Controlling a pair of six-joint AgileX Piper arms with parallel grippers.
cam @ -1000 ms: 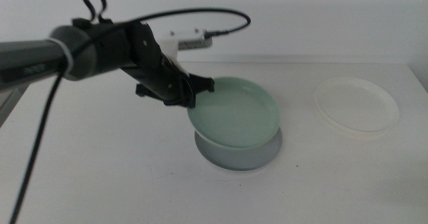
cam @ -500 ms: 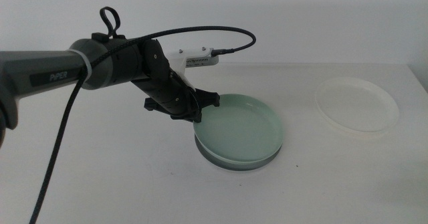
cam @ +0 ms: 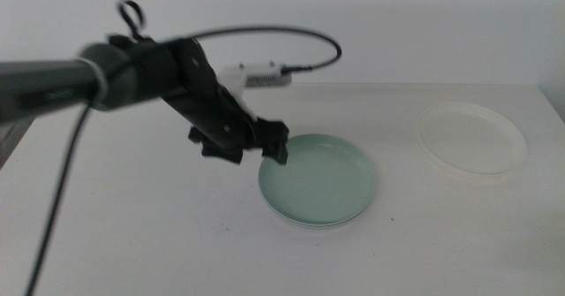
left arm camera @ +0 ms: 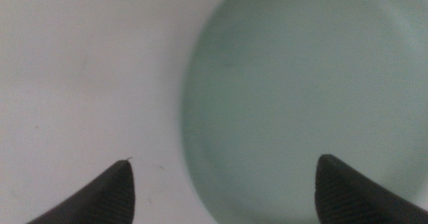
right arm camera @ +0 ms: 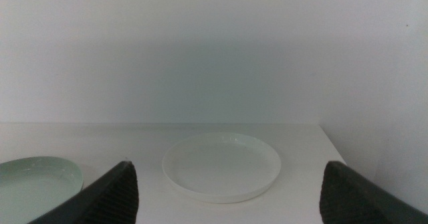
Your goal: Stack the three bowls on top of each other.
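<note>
Green bowl (cam: 320, 178): centre frame, nested on the grey bowl (cam: 305, 219).
White bowl (cam: 470, 138): right of frame, alone on the bench (cam: 132, 243).
Left gripper (cam: 265, 142): jaws apart at green bowl's left rim.
Right gripper (right arm camera: 227, 200): jaws apart, facing and nearer white bowl.

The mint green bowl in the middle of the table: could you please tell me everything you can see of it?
The mint green bowl is shallow, round and plate-like, with a low rim, and looks like smooth matte plastic. It lies level and upright, nested on the pale grey bowl, of which only a thin edge shows beneath. The left gripper is at its rim on the left side with fingers spread open, one over the bowl, one over the table. It is empty.
</note>
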